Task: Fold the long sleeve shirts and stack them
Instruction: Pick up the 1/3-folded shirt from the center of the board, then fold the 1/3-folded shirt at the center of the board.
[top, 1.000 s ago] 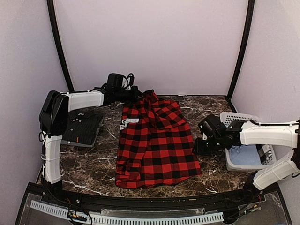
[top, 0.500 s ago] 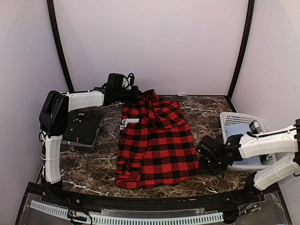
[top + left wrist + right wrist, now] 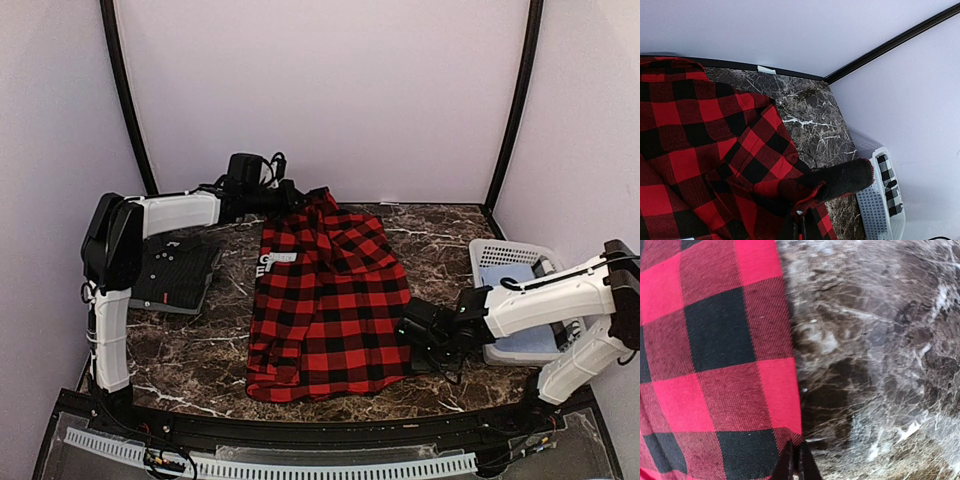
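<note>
Between the right pincer [image 3: 795,461] tips sits only the flannel [image 3: 715,365] hem, pinched thinly; lifting could pull it free.

The left arm [image 3: 180,212] and right arm [image 3: 545,300] have white shells and black joints. Black cables [image 3: 272,165] loop above the left gripper [image 3: 298,203].

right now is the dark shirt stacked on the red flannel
No, the dark shirt lies apart, left of the red flannel.
</note>
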You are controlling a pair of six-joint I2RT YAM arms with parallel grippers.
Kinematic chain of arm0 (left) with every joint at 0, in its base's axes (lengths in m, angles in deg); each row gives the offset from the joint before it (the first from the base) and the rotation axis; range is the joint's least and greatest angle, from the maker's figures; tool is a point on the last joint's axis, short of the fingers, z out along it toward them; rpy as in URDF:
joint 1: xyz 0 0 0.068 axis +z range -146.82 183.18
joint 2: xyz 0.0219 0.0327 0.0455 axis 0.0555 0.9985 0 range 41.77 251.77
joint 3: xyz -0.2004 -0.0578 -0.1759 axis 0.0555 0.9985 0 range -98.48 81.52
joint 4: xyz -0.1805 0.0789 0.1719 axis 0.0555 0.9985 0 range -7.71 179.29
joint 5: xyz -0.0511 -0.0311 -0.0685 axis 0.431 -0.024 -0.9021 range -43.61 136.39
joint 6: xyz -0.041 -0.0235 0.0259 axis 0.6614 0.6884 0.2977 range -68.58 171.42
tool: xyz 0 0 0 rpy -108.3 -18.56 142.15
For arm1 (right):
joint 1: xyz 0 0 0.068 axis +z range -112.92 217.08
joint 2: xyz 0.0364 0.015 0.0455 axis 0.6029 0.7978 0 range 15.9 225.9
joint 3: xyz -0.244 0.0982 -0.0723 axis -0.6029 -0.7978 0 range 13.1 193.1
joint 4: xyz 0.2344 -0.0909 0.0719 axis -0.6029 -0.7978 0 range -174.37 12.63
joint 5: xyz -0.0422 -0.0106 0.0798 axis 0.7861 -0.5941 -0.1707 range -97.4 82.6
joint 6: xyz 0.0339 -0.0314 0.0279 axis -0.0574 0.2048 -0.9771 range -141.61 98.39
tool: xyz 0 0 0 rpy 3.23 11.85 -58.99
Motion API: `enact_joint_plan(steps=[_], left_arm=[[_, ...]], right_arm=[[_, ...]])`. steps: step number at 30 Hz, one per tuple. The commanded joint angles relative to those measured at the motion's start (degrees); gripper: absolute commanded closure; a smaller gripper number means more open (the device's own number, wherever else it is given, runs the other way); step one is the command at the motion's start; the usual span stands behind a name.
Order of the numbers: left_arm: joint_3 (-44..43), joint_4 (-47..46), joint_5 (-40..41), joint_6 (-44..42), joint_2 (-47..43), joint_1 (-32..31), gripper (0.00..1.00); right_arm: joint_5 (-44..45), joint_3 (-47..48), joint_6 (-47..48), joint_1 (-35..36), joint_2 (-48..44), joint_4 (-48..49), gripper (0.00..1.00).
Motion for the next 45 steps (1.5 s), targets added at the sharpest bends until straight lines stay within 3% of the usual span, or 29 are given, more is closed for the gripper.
enact_joint_plan(steps=[1, 10, 19, 30, 45], left_arm=[[-2.69, -0.76, 0.10, -0.65, -5.41, -0.37, 1.00], [-6.46, -0.14, 0.53, -1.16, -6.96, -0.21, 1.00], [-7.98, 2.23, 2.65, -2.58, -9.51, 2.08, 1.00], [-0.69, 3.47, 4.28, -4.54, -15.29, 8.11, 1.00], [8.07, 3.22, 6.44, -6.92, -21.56, 13.69, 1.00]], right_arm=[[-0.30, 0.72, -1.77, 1.37, 0.69, -3.56, 1.00], [5.13, 5.07, -2.16, 1.68, -4.64, -7.35, 1.00], [4.11, 10.90, 6.02, 2.57, -3.48, -3.90, 1.00], [-9.47, 16.00, 19.46, 5.43, 5.32, 11.11, 1.00], [-20.35, 19.30, 24.45, 5.41, 12.59, 15.76, 1.00]])
